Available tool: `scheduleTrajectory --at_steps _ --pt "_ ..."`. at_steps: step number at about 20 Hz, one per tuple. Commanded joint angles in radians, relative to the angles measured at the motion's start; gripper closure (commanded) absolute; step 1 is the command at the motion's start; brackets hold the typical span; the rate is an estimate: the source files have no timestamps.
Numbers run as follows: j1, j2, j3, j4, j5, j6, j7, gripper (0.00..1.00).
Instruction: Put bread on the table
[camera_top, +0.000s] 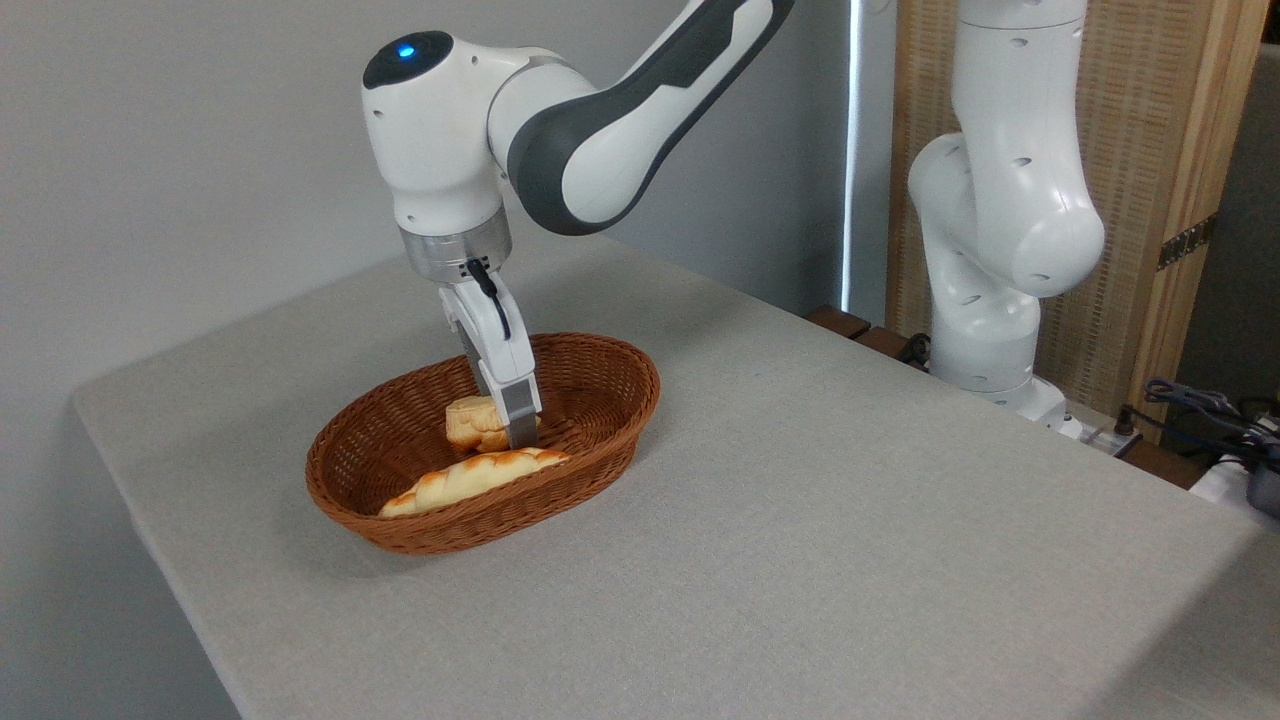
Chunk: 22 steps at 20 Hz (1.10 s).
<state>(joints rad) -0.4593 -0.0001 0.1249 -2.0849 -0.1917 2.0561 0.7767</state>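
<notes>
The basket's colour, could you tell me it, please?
Reddish-brown woven wicker basket, seen in the fixed camera view.

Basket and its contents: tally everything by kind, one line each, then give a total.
Round bun: 1
Long loaf: 1
Wicker basket: 1
Total: 3

Both breads lie inside the basket on the table; the gripper is down at the bun, its jaws seen edge-on.

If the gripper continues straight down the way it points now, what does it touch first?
Most likely the small round pale tan bun in the brown oval wicker basket. The gripper points down with its fingers already at the bun; whether they touch it is unclear from this single view.
</notes>
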Motion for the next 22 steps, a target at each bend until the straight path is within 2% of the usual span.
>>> scheduleTrajectory --at_steps 1,5,6,8,10,11,14,22 --pt "-0.032 0.012 0.010 -0.009 -0.012 0.032 -0.010 0.00" --pt "-0.033 0.014 0.010 -0.007 -0.012 0.033 -0.010 0.02" --pt "-0.035 0.014 0.010 -0.007 -0.011 0.035 -0.010 0.09" --pt "-0.035 0.012 0.010 -0.007 -0.006 0.035 -0.010 0.36" --pt "-0.035 0.012 0.010 -0.007 -0.003 0.035 -0.010 0.58" --pt "-0.035 0.012 0.010 -0.007 -0.003 0.036 -0.010 0.64" --pt "-0.035 0.012 0.009 -0.006 -0.003 0.036 -0.010 0.69" --pt "-0.035 0.012 0.010 -0.006 -0.003 0.035 -0.010 0.68"
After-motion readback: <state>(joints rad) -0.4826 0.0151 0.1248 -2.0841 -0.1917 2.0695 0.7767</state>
